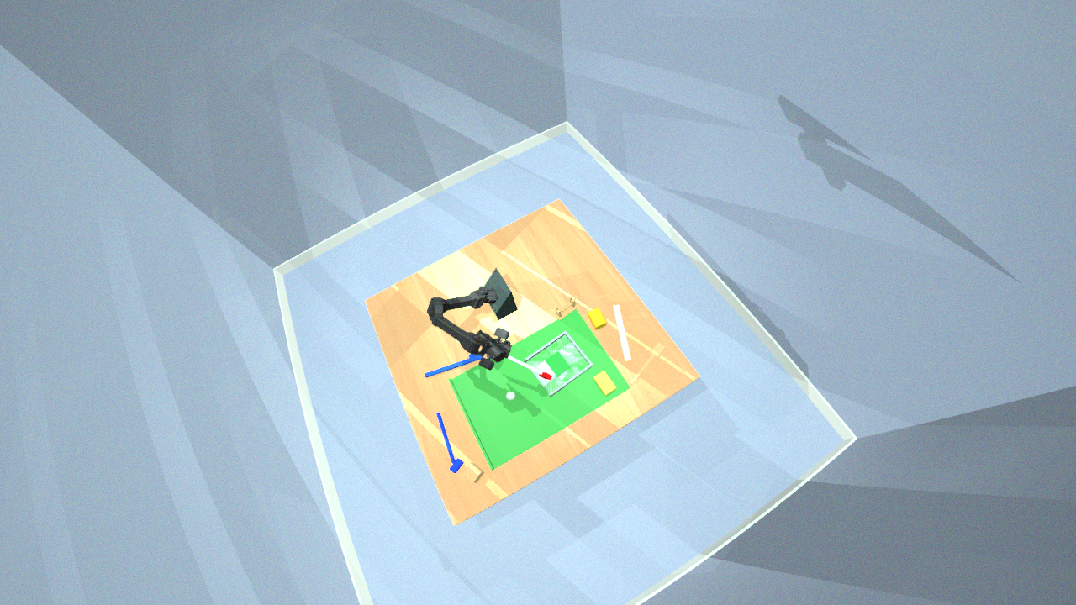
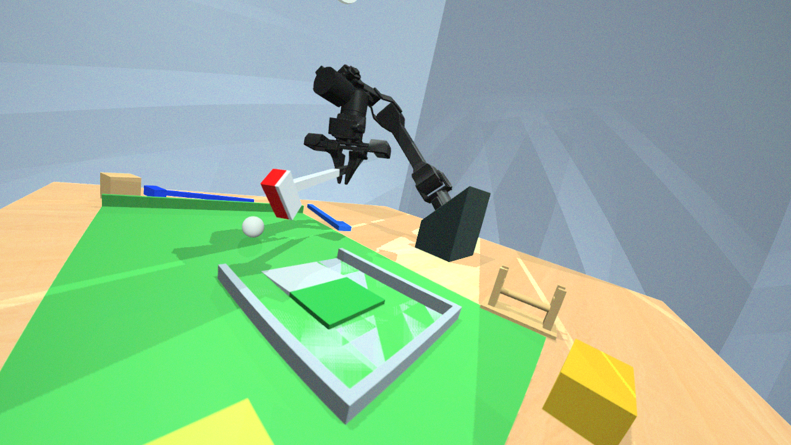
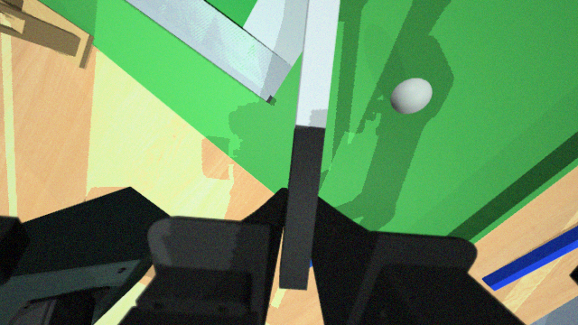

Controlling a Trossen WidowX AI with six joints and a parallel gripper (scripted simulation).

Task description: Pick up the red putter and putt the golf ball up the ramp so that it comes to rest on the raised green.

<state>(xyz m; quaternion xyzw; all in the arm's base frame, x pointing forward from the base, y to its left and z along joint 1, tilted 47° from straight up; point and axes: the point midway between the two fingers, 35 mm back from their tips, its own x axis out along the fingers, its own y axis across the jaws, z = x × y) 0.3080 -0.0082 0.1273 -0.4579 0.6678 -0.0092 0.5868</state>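
Observation:
My gripper [image 1: 507,355] [image 2: 343,178] [image 3: 294,194] is shut on the dark grip of the red putter [image 1: 545,375] [image 2: 274,194] [image 3: 317,68]. It holds the putter in the air, with the white shaft sloping down to the red and white head. In the top view the head overlaps the ramp side of the framed area. The white golf ball [image 1: 509,395] [image 2: 253,227] [image 3: 411,96] lies on the green mat [image 1: 500,444] [image 2: 138,309]. The grey-white ramp [image 2: 287,274] [image 3: 271,32] leads up to the raised green [image 1: 557,365] [image 2: 337,301]. The head is outside the wrist view.
Grey walls [image 1: 572,381] [image 2: 282,337] border the green. The wooden rack [image 2: 555,307] stands near a yellow block [image 1: 596,318] [image 2: 597,381]. Another yellow block [image 1: 604,382] lies on the mat. Blue putters [image 1: 451,367] [image 1: 445,436] and a wooden block [image 1: 474,471] [image 2: 120,185] lie beyond the mat's raised edge.

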